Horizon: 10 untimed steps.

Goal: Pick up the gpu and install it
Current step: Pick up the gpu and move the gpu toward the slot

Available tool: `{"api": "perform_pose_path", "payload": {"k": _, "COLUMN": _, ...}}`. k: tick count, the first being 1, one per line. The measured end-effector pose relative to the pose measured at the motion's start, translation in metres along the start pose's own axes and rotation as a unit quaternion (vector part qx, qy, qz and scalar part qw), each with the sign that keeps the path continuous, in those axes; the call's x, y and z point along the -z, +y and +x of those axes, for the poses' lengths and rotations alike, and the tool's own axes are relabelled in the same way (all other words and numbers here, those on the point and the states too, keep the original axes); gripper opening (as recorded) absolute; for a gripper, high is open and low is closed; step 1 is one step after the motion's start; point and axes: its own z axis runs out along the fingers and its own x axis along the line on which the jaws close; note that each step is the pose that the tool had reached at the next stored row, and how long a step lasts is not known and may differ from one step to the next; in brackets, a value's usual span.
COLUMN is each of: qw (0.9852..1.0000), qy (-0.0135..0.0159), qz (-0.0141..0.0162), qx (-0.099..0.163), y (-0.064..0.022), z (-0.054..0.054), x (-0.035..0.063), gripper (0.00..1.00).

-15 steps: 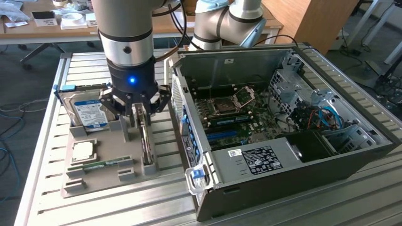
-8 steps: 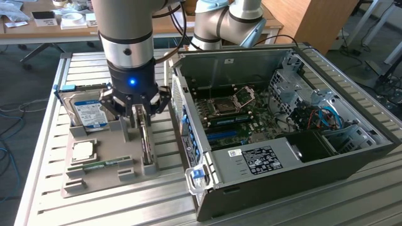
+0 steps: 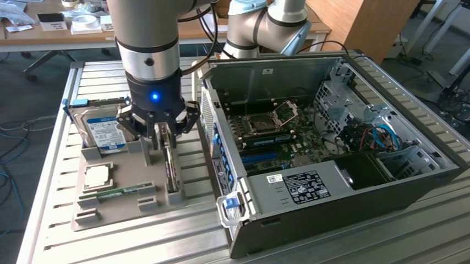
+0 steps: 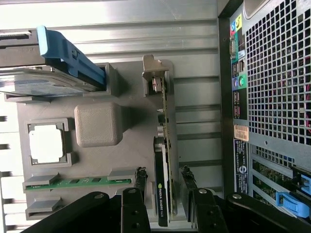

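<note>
Item under inspection: the gpu (image 3: 171,170), a thin flat card with a black face, a green circuit board and a pale metal bracket at one end. It stands on edge in a slot of the grey moulded plastic holder tray (image 3: 125,217), along the tray side nearest the open grey metal computer case (image 3: 257,77). The tray rests on the slatted aluminium table (image 3: 44,181). In the wrist view the gpu (image 4: 163,160) shows its black labelled face upright in the slot, and the bracket sits at the end away from the camera. The arm's black gripper (image 3: 163,144) is positioned directly over the card. The wrist view has the gripper (image 4: 164,180) straddling it. The fingers (image 4: 141,177) are apart, one on each side of the card, with a gap on both sides. They appear not to touch it, though the angle does not settle this. The card is seated in the tray and not lifted. Also on the tray are a boxy blue-and-white-labelled hard drive (image 3: 103,135) held upright at the far end, a square silver processor chip (image 3: 98,176) lying flat, and a narrow green RAM stick (image 3: 121,192) lying in its cradle. The case lies on its side with the motherboard exposed, just beside the tray on the exterior view's right.
</note>
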Motion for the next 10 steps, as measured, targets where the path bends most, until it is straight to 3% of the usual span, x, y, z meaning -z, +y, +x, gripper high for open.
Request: {"api": "perform_pose_path", "payload": {"k": 10, "qw": 1.0, "qy": 0.0, "qz": 0.0, "qx": 0.0, "y": -0.0001, "z": 0.0, "x": -0.0023, "gripper": 0.42}}
